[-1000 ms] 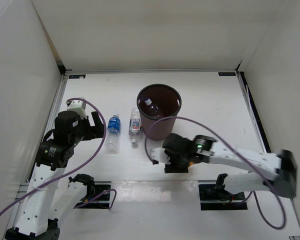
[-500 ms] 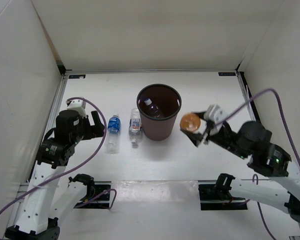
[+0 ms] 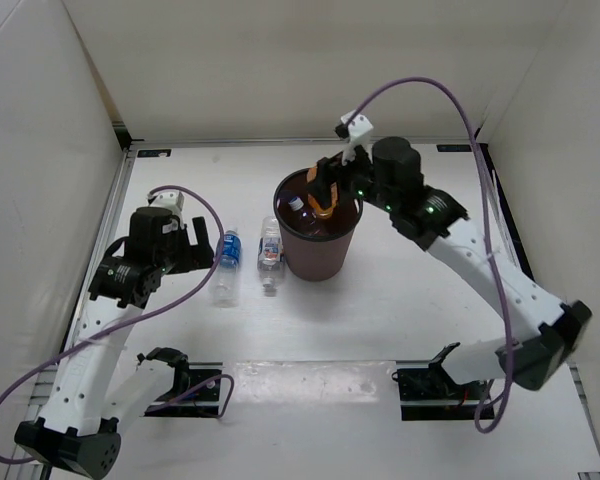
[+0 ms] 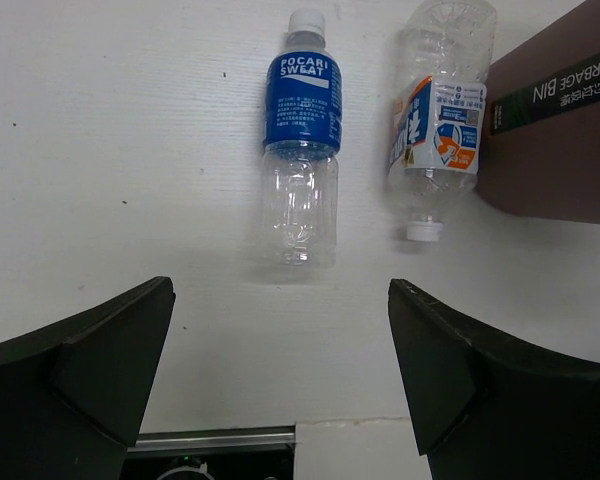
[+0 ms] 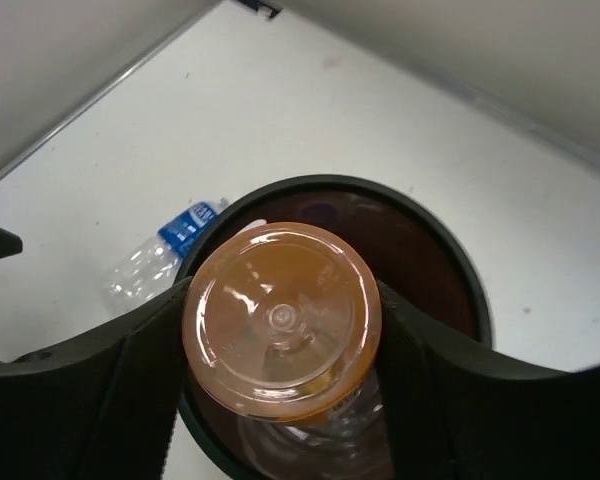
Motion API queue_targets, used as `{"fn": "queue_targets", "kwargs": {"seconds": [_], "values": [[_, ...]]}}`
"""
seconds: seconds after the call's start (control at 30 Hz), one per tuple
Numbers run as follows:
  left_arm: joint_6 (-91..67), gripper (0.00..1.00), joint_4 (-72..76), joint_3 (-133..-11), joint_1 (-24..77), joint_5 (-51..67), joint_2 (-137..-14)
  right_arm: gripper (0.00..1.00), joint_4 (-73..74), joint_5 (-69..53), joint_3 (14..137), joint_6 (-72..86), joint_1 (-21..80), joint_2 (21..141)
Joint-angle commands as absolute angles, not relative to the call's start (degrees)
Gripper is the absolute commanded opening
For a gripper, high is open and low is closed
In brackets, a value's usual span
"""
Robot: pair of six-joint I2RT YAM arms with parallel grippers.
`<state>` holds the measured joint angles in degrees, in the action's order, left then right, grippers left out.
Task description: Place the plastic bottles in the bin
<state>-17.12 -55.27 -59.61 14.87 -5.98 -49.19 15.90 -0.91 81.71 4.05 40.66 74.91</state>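
Observation:
My right gripper (image 3: 323, 192) is opening to let go of the short orange bottle (image 5: 281, 317) over the mouth of the dark brown bin (image 3: 310, 256), whose rim (image 5: 450, 260) rings it in the right wrist view. A clear bottle (image 3: 301, 212) lies inside the bin. The blue-label bottle (image 4: 302, 137) and the pale-label bottle (image 4: 435, 120) lie side by side on the table left of the bin (image 4: 560, 140); both also show in the top view, blue-label (image 3: 226, 265) and pale-label (image 3: 270, 253). My left gripper (image 4: 280, 375) is open and empty, above and short of them.
White walls enclose the table on three sides. The left arm (image 3: 130, 275) stands left of the two lying bottles. A metal rail and mounts (image 3: 310, 375) run along the near edge. The pale-label bottle lies close against the bin's side.
My right arm has swung from the near side of the bin, carrying the orange bottle up and over the bin's mouth. The left arm has shifted only slightly.

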Motion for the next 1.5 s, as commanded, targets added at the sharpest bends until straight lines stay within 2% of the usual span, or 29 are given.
{"fn": "queue_targets", "kwargs": {"seconds": [0.0,0.03,0.1,0.17,0.27,0.3,0.37,0.43,0.47,0.67,0.73,0.77,0.8,0.83,0.87,0.93,1.13,1.3,1.47], "values": [[-17.8,1.00,-55.0,-59.7,15.1,-7.1,-49.2,0.82,18.7,-1.8,91.7,7.6,41.0,77.8],[-18.0,1.00,-55.0,-59.7,15.1,-7.3,-49.2,0.90,25.9,-0.3,93.6,8.5,41.0,79.0],[-18.8,1.00,-55.0,-59.2,15.1,-8.4,-49.2,0.90,29.4,3.6,99.9,10.1,41.1,78.8],[-19.4,1.00,-55.2,-59.2,15.0,-8.8,-49.1,0.90,31.9,8.3,100.0,10.0,41.2,76.9],[-20.6,1.00,-56.2,-59.7,15.0,-10.5,-49.1,0.90,34.7,14.7,93.4,8.9,41.4,69.0],[-20.6,1.00,-56.6,-60.0,15.0,-10.6,-49.3,0.90,35.6,17.8,85.9,9.5,41.7,62.2],[-20.2,1.00,-56.1,-60.2,15.0,-9.6,-49.8,0.90,36.5,22.5,80.3,10.4,42.9,54.9],[-18.5,1.00,-55.5,-60.1,15.2,-9.0,-50.5,0.90,38.3,26.6,70.5,10.2,46.9,46.0],[-18.5,1.00,-55.5,-60.0,15.0,-8.4,-51.2,0.90,39.5,32.6,66.7,10.5,48.2,43.7],[-16.2,1.00,-55.5,-61.2,14.5,-4.0,-57.0,0.90,44.7,57.2,51.8,15.1,63.4,28.7],[-16.1,1.00,-55.2,-60.6,14.0,-3.7,-58.2,0.90,50.0,60.1,54.6,17.6,68.9,27.0],[-16.0,1.00,-54.9,-60.7,13.8,-3.6,-58.6,0.90,53.5,63.0,54.5,26.1,71.2,26.3],[-15.9,1.00,-55.0,-60.6,13.7,-3.4,-59.6,0.90,57.3,70.6,54.1,28.7,72.6,25.4],[-15.7,1.00,-55.1,-60.9,13.5,-3.4,-60.9,0.90,59.1,72.4,53.3,31.6,76.3,24.7],[-15.9,1.00,-55.7,-61.2,13.6,-3.4,-62.0,0.90,59.8,72.2,54.0,36.7,79.7,23.4],[-16.1,1.00,-55.7,-61.2,13.7,-3.5,-62.8,0.90,58.2,72.9,53.3,34.8,82.3,22.8],[-16.1,1.00,-55.1,-60.9,13.6,-1.8,-66.5,0.90,59.7,72.5,53.7,34.5,83.2,25.6],[-15.0,1.00,-56.5,-62.3,13.6,1.1,-75.5,0.90,62.7,73.2,54.9,37.9,85.2,28.1],[-14.6,1.00,-58.8,-66.3,13.5,-2.2,-81.3,0.90,60.4,73.0,54.4,36.0,86.8,27.4]]}}
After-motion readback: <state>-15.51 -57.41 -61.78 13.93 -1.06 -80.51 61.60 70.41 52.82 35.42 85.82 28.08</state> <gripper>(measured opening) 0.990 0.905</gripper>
